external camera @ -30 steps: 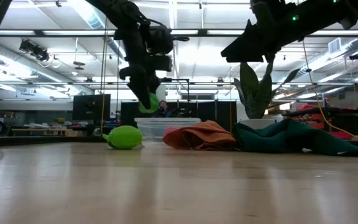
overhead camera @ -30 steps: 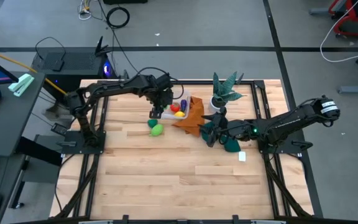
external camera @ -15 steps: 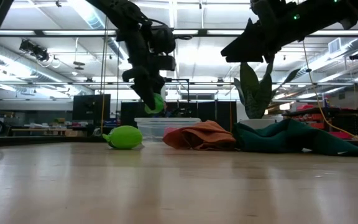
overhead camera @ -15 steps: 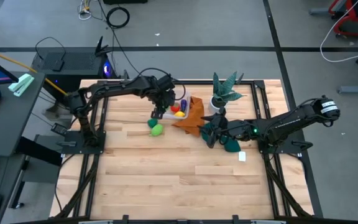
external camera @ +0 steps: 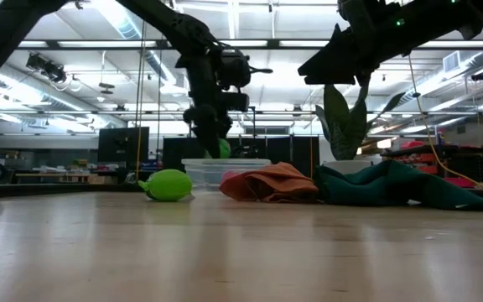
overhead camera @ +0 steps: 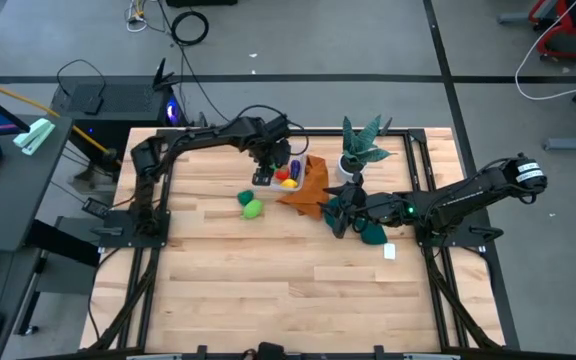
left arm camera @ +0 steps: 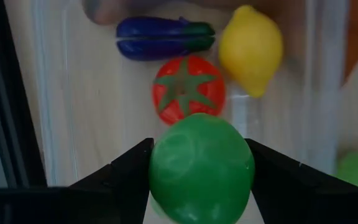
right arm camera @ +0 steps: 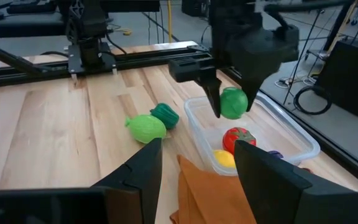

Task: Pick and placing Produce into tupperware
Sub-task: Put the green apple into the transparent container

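The left gripper (left arm camera: 201,171) grips a green ball-shaped produce piece (left arm camera: 201,167) above the clear tupperware (right arm camera: 291,134), which holds a red tomato (left arm camera: 188,88), yellow lemon (left arm camera: 251,49) and purple eggplant (left arm camera: 165,38), while the right gripper (right arm camera: 197,165) hangs open nearby.

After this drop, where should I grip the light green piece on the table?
Take the light green piece across its rounded middle, coming straight down. It lies on its side on the table, with a dark green pepper against one end, so the short width likely suits the fingers best. The left gripper is nearest but holds a green ball.
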You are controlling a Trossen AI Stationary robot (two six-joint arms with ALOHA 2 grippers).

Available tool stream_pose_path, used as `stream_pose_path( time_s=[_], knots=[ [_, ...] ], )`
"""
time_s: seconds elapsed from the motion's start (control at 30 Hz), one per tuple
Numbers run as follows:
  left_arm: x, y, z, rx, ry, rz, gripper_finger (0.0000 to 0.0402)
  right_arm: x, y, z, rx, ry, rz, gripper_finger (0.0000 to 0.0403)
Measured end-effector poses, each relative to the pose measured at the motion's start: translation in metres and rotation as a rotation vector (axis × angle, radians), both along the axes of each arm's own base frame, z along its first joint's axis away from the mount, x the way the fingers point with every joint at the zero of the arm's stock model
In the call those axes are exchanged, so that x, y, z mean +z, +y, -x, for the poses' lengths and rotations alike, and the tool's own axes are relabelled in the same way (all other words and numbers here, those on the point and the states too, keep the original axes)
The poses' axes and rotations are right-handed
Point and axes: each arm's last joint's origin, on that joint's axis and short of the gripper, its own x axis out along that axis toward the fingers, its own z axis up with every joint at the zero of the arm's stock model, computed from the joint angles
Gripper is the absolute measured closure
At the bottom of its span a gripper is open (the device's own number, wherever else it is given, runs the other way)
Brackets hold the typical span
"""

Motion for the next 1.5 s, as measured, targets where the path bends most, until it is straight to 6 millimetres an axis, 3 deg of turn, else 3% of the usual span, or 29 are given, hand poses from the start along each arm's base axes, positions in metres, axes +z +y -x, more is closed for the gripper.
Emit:
stream_pose_path(
  time_s=[0.23,1.5],
  knots=[
    [-0.007,0.012,0.001,0.048,0.037,0.034,0.0159,0.0,0.0,0.0,0.007,0.0,-0.004,0.0239],
    [-0.042,0.01,-0.01,0.042,0.093,0.094,0.0156,0.0,0.001,0.0,0.018,0.004,-0.007,0.0238]
  ],
)
